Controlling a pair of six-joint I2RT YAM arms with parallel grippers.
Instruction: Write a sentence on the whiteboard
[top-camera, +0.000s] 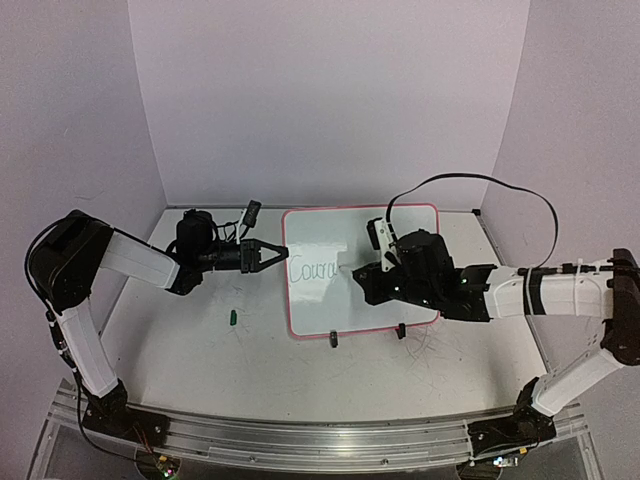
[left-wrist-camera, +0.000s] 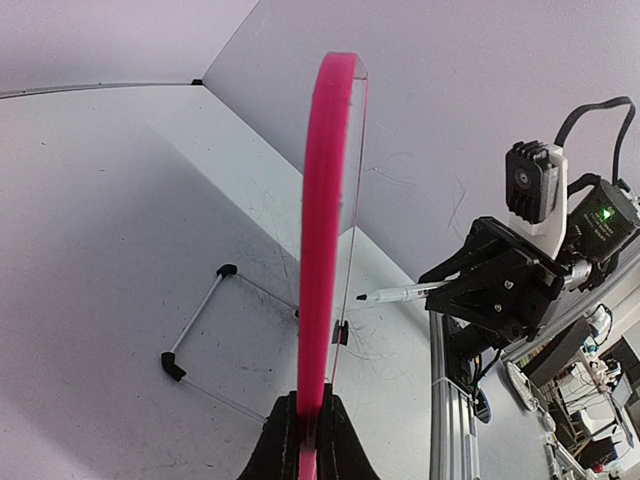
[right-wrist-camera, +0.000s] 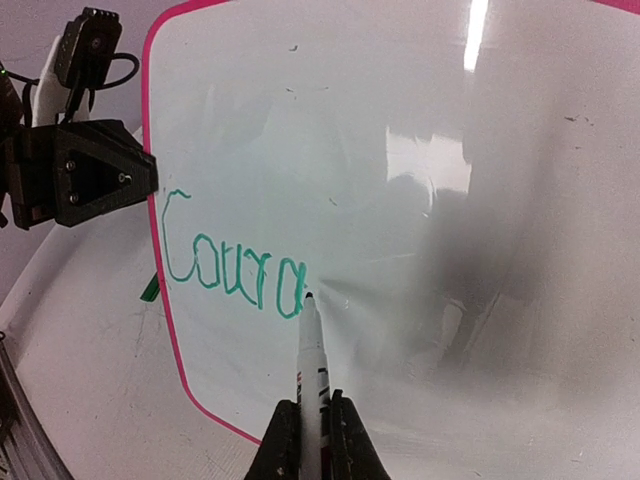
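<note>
The whiteboard (top-camera: 330, 230) with a pink-red frame stands tilted at mid table. The sentence (top-camera: 312, 268) in green reads "Coura" at the board's left; it shows clearly in the right wrist view (right-wrist-camera: 235, 265). My left gripper (top-camera: 275, 254) is shut on the board's left frame edge (left-wrist-camera: 325, 230), jaws clamped either side (left-wrist-camera: 306, 415). My right gripper (top-camera: 358, 277) is shut on a white marker (right-wrist-camera: 310, 350), jaws tight round its barrel (right-wrist-camera: 308, 425). The marker tip sits at the board just right of the last "a".
A green marker cap (top-camera: 230, 317) lies on the table left of the board. The board's wire stand (left-wrist-camera: 195, 325) reaches out behind it, and black clips (top-camera: 334, 341) hold its lower edge. Walls close the back and sides.
</note>
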